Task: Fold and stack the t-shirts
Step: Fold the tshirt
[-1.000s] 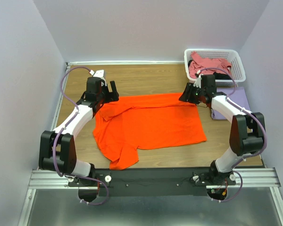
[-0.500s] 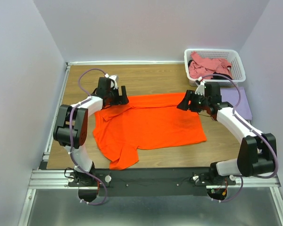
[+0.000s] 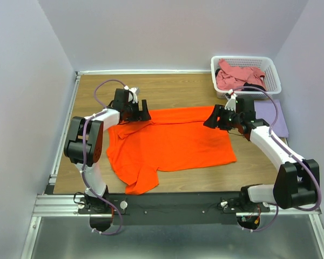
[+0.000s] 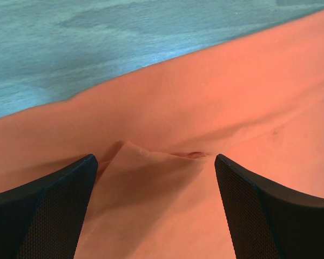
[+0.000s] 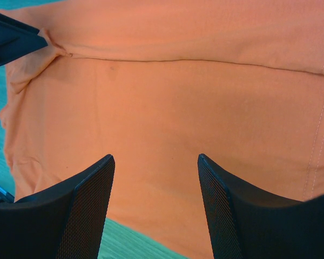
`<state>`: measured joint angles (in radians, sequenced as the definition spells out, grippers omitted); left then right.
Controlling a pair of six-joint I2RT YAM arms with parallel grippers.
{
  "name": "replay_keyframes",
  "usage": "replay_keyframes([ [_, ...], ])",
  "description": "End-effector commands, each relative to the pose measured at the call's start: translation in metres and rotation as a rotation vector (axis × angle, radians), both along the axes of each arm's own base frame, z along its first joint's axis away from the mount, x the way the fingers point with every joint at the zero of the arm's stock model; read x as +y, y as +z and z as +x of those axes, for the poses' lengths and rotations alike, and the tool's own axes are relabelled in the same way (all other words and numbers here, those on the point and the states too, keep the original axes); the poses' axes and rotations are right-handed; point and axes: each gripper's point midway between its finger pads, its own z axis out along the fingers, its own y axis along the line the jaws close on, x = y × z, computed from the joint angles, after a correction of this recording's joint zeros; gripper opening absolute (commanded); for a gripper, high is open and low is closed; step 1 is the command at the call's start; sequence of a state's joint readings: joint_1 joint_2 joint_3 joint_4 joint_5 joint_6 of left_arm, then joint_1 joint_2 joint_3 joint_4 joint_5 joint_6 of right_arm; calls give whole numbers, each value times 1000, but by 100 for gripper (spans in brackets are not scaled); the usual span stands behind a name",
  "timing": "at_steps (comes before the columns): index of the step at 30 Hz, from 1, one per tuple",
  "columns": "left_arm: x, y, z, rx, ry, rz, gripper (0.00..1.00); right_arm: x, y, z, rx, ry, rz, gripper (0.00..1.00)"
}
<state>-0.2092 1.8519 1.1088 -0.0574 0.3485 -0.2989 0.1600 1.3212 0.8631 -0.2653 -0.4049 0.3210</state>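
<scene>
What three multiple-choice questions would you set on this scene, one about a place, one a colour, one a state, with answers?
1. Where is the pink shirt? A in the basket; B on the floor; C on the back wall.
2. What colour is the spread shirt? A lavender; B orange; C black.
3. How are the left fingers? A shut on cloth; B open over the spread shirt; C out of view.
Answers: 1 A, it lies bunched in the white basket. 2 B, bright orange in every view. 3 B, the wrist view shows them wide apart, orange cloth below.
</scene>
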Motion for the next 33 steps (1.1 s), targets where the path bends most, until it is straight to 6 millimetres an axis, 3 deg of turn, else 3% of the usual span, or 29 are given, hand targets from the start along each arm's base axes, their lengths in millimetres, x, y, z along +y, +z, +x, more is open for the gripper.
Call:
replay_keyframes([
  [1, -13, 3, -11, 33, -70, -37, 96, 0, -2, -7, 12, 3, -12, 70],
  [14, -19, 17, -37, 72, -117, -65, 88, 1, 9, 6, -11, -2, -14, 70],
  [21, -13, 20, -41, 57, -108, -36, 76, 2, 10, 10, -13, 3, -12, 70],
  [27, -14, 13, -50, 78, -111, -35, 71, 2, 8, 8, -5, 3, -11, 70],
  [33, -8, 1, -45, 84, -89, -2, 66, 3, 7, 8, -2, 11, -8, 70],
])
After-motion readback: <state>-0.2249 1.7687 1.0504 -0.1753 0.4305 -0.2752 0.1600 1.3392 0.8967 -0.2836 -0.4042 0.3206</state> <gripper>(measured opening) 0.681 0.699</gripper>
